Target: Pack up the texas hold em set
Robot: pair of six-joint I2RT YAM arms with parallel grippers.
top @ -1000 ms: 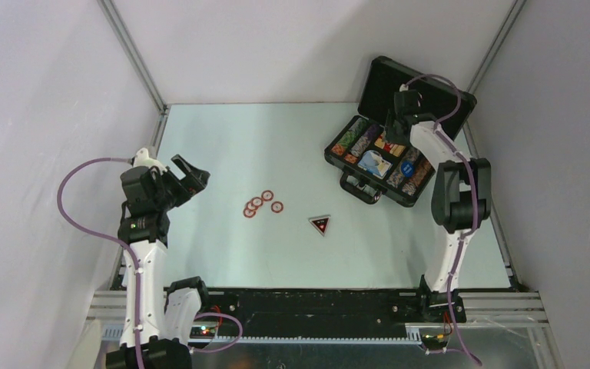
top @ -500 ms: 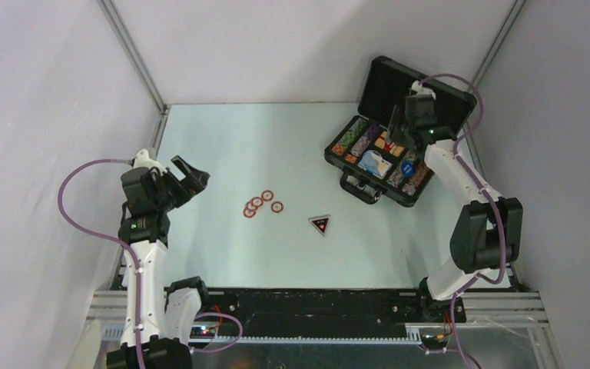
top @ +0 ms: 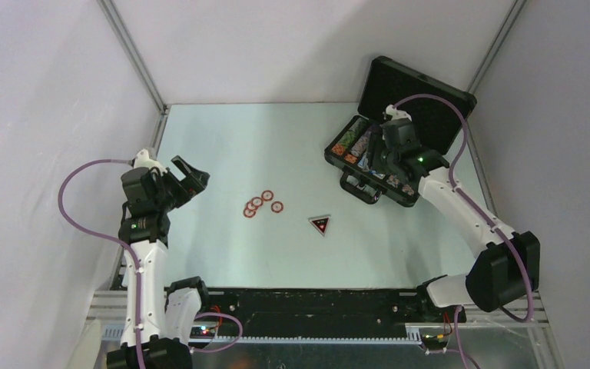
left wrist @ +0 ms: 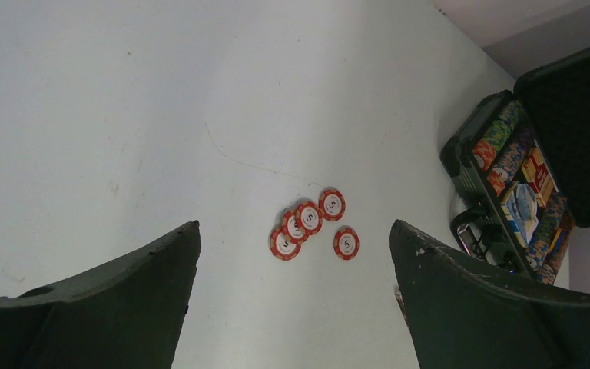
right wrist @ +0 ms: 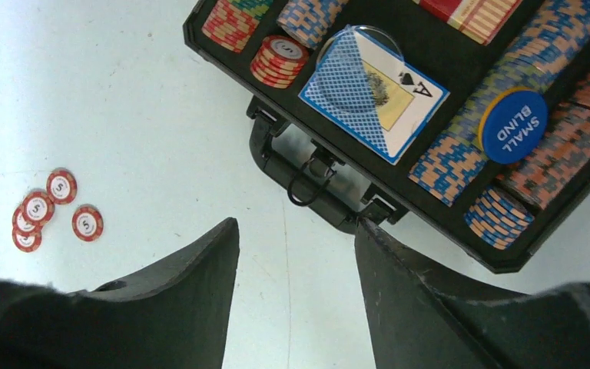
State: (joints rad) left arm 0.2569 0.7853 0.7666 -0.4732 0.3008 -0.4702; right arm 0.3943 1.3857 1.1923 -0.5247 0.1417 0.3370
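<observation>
The black case (top: 335,161) stands open at the back right, its foam-lined lid (top: 427,94) upright. Multicoloured chip rows (right wrist: 472,146), a red-white card box (right wrist: 469,9), a loose card (right wrist: 374,88) and a blue SMALL BLIND disc (right wrist: 513,127) lie inside. Several red-white chips (top: 263,203) lie mid-table; they also show in the left wrist view (left wrist: 308,217) and the right wrist view (right wrist: 54,211). The black triangular marker (top: 320,224) lies right of them. My right gripper (top: 378,163) (right wrist: 296,223) is open and empty above the case handle (right wrist: 288,173). My left gripper (top: 192,177) (left wrist: 293,224) is open and empty at the left.
Grey walls close in the table (top: 276,146) on the left, back and right, with metal posts (top: 134,58) in the back corners. The case sits close to the right wall. A black rail (top: 307,304) runs along the near edge.
My right arm has swung from the case's back over the tray to its front edge by the handle. The left arm, chips and marker have not moved.
</observation>
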